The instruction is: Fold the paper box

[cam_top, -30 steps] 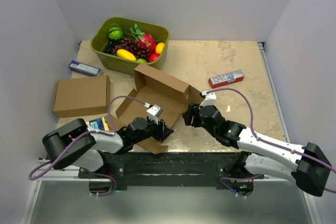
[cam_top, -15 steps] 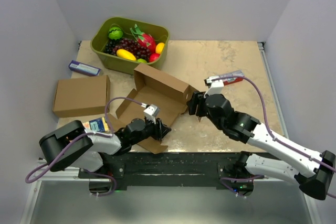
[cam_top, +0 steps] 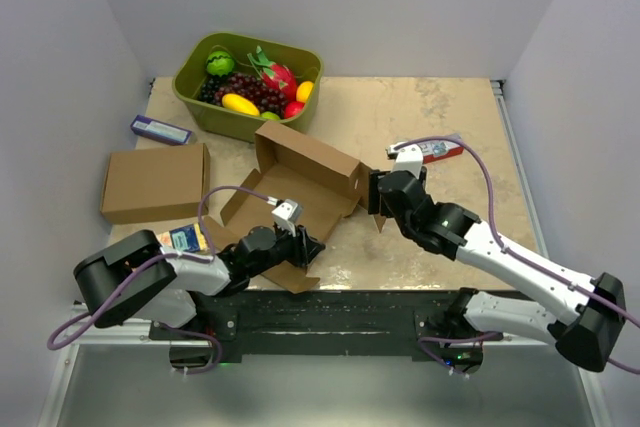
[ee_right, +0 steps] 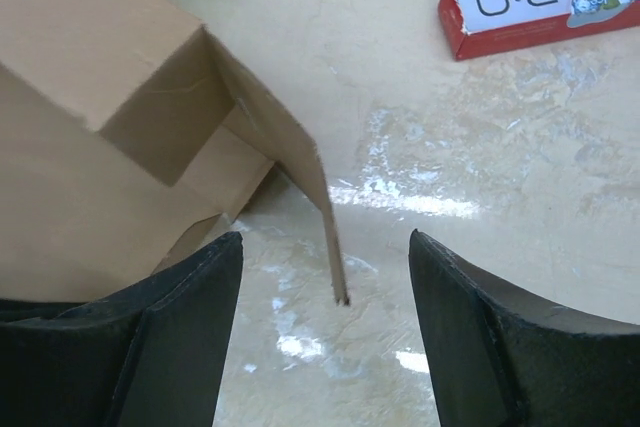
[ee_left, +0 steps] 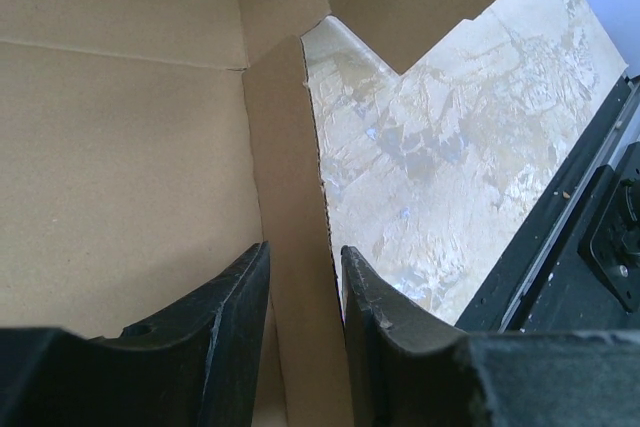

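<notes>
- The paper box [cam_top: 300, 175] sat near the middle of the bench [cam_top: 440, 107], half formed. Its lid was tipped up on the far side and its tray lay open toward the arms.
- The left end effector [ee_left: 305, 272] was clenched on a narrow flap at the box's near edge. The right end effector [ee_right: 322, 247] hung released, its fingers straddling the loose right side flap without touching it.
- With only that thin strip pinched, I feared a push from the right would slide or swivel the whole box rather than bend a crease, or tear the strip at its notch.
- The right flap stood edge-on between the fingers, so closing off-centre could crumple it or fold it the wrong way.
- The green tub of fruit [cam_top: 195, 87] stood just beside the raised lid on the far side, leaving the lid little room to swing back.
- A second cardboard box [cam_top: 155, 182] lay close by on the left, and a red packet [ee_right: 540, 2] lay near on the right. Open bench showed on the far right.
- The box's near corner reached close to the bench's near edge, so there was scant room there.
</notes>
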Tool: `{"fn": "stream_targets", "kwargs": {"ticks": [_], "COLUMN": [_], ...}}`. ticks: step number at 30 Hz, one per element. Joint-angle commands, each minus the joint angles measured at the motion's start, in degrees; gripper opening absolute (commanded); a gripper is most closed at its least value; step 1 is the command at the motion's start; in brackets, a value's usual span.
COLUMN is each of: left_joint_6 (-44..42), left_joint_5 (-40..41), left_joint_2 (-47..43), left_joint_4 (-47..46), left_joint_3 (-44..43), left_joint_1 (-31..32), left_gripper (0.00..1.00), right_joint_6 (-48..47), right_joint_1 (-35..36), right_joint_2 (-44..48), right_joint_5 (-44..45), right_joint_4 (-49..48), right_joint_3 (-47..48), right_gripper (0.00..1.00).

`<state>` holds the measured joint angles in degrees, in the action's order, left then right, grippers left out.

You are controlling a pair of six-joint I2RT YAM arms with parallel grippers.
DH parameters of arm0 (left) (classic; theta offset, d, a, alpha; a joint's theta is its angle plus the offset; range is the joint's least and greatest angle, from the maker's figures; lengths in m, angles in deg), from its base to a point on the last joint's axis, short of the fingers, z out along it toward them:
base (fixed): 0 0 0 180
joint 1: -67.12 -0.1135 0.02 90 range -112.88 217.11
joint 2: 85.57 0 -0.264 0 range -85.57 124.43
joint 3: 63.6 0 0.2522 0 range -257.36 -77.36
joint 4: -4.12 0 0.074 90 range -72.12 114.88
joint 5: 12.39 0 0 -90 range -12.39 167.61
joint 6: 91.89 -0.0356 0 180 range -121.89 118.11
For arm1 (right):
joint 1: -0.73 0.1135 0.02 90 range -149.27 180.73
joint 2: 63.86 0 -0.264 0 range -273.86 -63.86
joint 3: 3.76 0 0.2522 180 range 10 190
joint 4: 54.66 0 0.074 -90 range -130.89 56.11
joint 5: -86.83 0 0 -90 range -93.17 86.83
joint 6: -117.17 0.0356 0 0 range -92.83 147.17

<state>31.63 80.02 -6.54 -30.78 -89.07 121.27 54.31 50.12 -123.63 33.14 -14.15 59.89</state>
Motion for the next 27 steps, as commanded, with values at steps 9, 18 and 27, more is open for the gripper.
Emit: {"fn": "stream_targets", "kwargs": {"ticks": [9,18,27], "left_joint_6": [-0.29,-3.36,-9.87], "left_joint_5": [3.12,6.72,11.65], "left_joint_2": [-1.24,-2.2,-4.32], "left_joint_4": [1.38,5.42,13.5], "left_joint_3": [1.51,0.63,-2.09], "left_joint_1": [-0.01,-0.01,-0.01], "left_gripper": [0.39,0.43,0.47], "right_joint_6": [-7.09,-8.5,-8.77], "right_joint_1": [-4.03,-4.47,-4.74], "right_joint_2": [-6.24,-5.98,-5.89], "right_joint_5": [-3.36,-2.48,-3.36], "right_joint_4": [-6.97,-5.47,-5.38], "right_joint_3": [-1.37,-0.41,-0.14], "right_gripper": [0.31,0.19,0.17]}}
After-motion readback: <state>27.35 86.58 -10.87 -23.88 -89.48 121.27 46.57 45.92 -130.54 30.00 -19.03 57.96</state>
